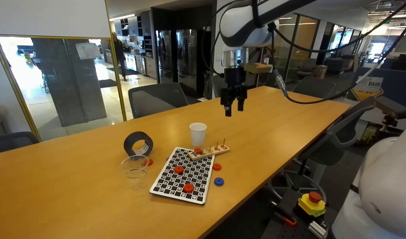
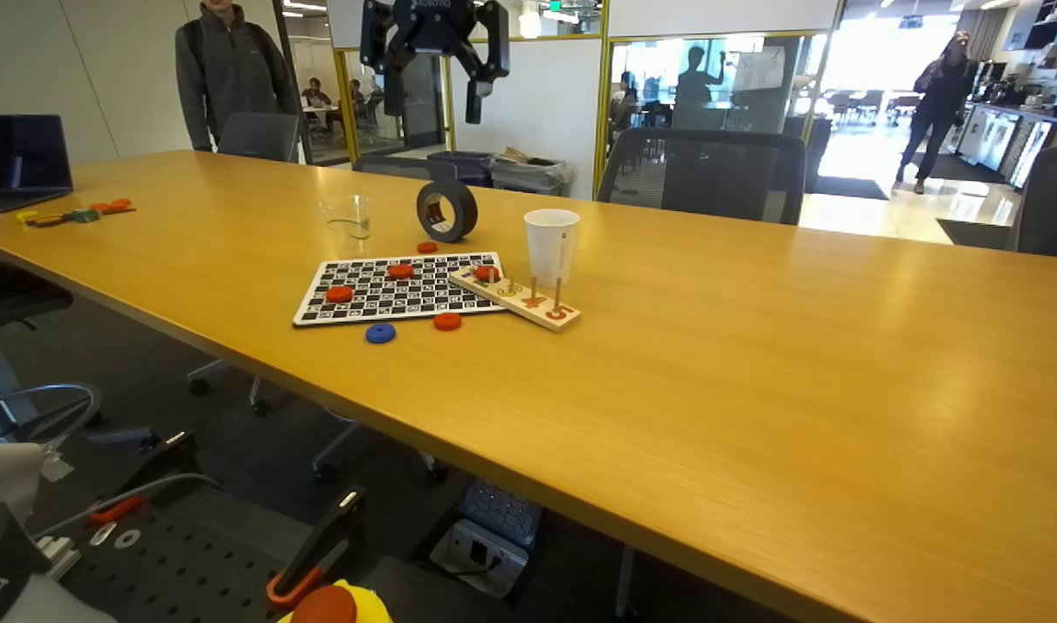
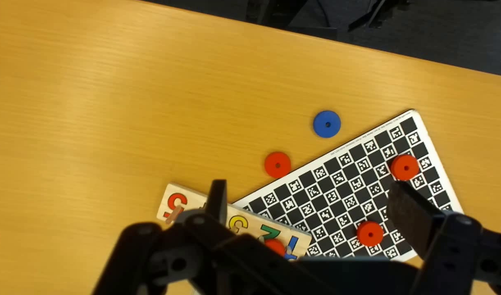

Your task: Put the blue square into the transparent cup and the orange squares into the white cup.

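The blue square, a round blue disc (image 3: 326,124), lies on the table beside the checkered board; it shows in both exterior views (image 1: 219,181) (image 2: 380,333). Of the orange squares, two orange-red discs (image 3: 405,167) (image 3: 370,234) lie on the board, one disc (image 3: 277,165) beside its edge, one (image 2: 487,273) on the wooden peg strip, one (image 2: 427,247) near the tape roll. The transparent cup (image 1: 135,172) (image 2: 349,218) and the white cup (image 1: 198,135) (image 2: 550,247) stand upright. My gripper (image 1: 234,111) (image 2: 433,108) (image 3: 308,190) is open and empty, high above the table.
The checkered board (image 1: 169,186) lies flat, with the numbered peg strip (image 2: 520,301) overlapping its edge beside the white cup. A black tape roll (image 1: 139,145) stands on edge behind the transparent cup. A laptop (image 2: 18,160) and tools (image 2: 79,215) lie at the table's far end.
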Controlling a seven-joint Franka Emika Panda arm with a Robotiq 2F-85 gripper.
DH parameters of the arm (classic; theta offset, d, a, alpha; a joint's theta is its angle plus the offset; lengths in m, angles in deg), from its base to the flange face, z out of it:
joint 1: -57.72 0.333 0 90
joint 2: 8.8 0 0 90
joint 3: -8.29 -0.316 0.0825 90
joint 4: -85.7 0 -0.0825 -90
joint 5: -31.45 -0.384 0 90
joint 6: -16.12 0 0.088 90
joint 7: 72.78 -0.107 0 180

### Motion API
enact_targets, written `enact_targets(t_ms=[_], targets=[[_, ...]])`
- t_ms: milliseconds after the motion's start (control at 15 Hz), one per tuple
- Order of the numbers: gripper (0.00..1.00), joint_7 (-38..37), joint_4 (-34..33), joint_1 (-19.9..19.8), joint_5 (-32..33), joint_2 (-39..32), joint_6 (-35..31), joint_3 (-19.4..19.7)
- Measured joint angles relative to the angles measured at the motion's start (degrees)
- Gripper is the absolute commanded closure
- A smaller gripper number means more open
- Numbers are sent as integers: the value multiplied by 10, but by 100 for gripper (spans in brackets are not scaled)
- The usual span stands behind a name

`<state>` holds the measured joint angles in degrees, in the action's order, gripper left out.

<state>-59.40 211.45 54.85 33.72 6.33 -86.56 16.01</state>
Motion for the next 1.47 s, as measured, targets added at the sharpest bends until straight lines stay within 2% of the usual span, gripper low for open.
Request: enact_targets(t_ms=[200,467,933,1267,1467], targets=[[0,-57,44,5,-27,2,-17,-23],[0,-157,118,14,-64,8,-78,-60],[0,-378,243,22,-93,6,-274,-124],[0,-529,296,16,-28,-1,-358,-160],[0,-579,313,7,32,-6,-380,-166]])
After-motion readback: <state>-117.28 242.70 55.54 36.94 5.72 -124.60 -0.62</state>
